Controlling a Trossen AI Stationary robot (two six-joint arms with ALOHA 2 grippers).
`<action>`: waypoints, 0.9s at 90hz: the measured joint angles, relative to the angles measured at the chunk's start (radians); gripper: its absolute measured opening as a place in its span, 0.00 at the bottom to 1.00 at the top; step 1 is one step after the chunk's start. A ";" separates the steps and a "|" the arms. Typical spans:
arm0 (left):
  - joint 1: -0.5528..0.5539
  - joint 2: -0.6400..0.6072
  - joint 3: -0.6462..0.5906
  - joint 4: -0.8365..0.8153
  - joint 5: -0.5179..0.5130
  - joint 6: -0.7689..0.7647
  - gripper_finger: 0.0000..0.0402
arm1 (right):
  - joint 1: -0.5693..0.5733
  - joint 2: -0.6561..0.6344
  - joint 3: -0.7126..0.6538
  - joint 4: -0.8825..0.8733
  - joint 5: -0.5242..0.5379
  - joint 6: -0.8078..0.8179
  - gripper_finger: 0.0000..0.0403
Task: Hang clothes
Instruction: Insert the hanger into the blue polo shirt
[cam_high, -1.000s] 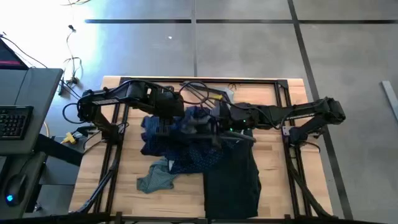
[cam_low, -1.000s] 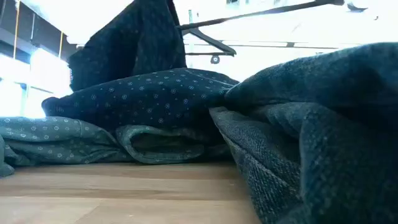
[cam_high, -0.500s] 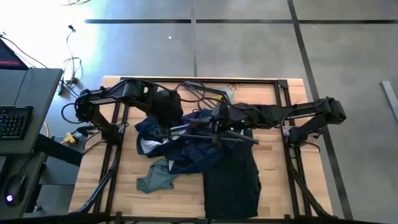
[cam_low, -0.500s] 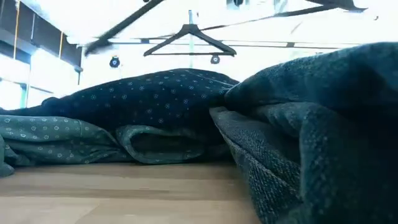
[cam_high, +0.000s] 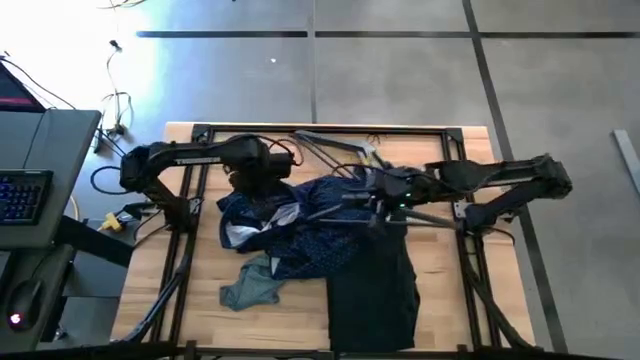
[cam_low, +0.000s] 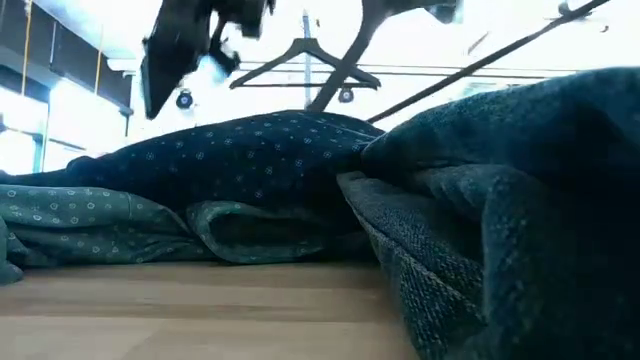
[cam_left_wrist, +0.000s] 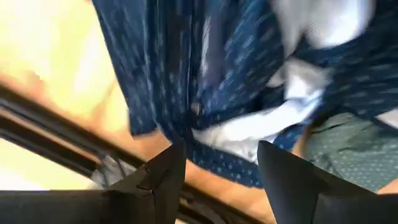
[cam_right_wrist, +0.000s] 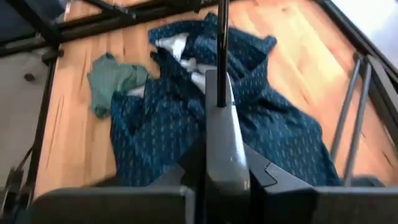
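Fingers (cam_left_wrist: 163, 177) of the left gripper (cam_left_wrist: 217, 180) stand spread and empty over the navy dotted shirt (cam_high: 300, 225). Right-gripper (cam_right_wrist: 222, 118) fingers are pressed together on the thin rod of the hanger (cam_high: 345, 210).

1. Locate the garments. The navy dotted shirt lies crumpled at mid-surface, under the hanger. The teal shirt (cam_high: 250, 285) touches its near-left edge. The black trousers (cam_high: 375, 285) lie at its right, toward the near edge of the wooden surface (cam_high: 200, 290).

2. Identify the step. You are threading the hanger into the navy shirt; no garment is on it yet. This is an early stage.

3. Plan the next move. Judge that the left gripper must descend, pinch the collar and lift it open so you can slide a hanger arm inside.

4. Cross-check the views. The left wrist view shows white lining among the shirt's folds. The low view shows the hanger slanting down behind the cloth, which the high view cannot confirm. The right wrist view and the high view show the grip on the rod.
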 joint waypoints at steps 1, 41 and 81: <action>0.006 0.001 -0.012 0.004 0.005 -0.006 0.44 | -0.002 -0.007 0.000 -0.007 -0.004 -0.005 0.07; 0.005 -0.141 -0.338 0.036 0.228 -0.460 0.54 | -0.150 -0.180 -0.158 0.058 -0.207 -0.220 0.07; -0.040 -0.228 -0.563 0.211 0.169 -0.745 0.56 | -0.161 -0.217 -0.216 0.208 -0.282 -0.298 0.07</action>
